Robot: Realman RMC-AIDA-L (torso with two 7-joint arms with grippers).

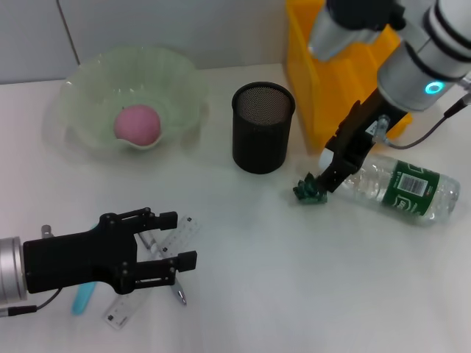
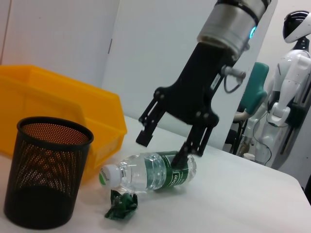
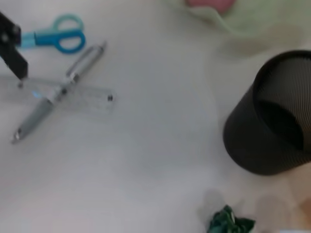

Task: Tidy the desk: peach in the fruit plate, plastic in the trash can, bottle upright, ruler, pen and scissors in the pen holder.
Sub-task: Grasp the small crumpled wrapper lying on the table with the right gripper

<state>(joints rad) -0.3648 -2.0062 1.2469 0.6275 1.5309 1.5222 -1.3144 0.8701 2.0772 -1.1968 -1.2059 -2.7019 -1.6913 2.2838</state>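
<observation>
The pink peach (image 1: 137,123) lies in the pale green fruit plate (image 1: 184,82). A clear bottle (image 1: 401,187) lies on its side, with crumpled green plastic (image 1: 309,193) by its cap. My right gripper (image 1: 340,163) hangs open over the bottle's neck end, one fingertip close to the plastic; the left wrist view shows this gripper (image 2: 163,148) above the bottle (image 2: 150,172) and plastic (image 2: 121,205). At the front left my left gripper (image 1: 180,239) is open over the clear ruler (image 1: 188,229), the pen (image 1: 179,294) and the blue scissors (image 1: 82,298).
The black mesh pen holder (image 1: 263,126) stands at centre. Behind the right arm sits the yellow trash can (image 1: 324,73). In the right wrist view the scissors (image 3: 53,38), pen (image 3: 60,90) and ruler (image 3: 92,97) lie together, away from the holder (image 3: 272,121).
</observation>
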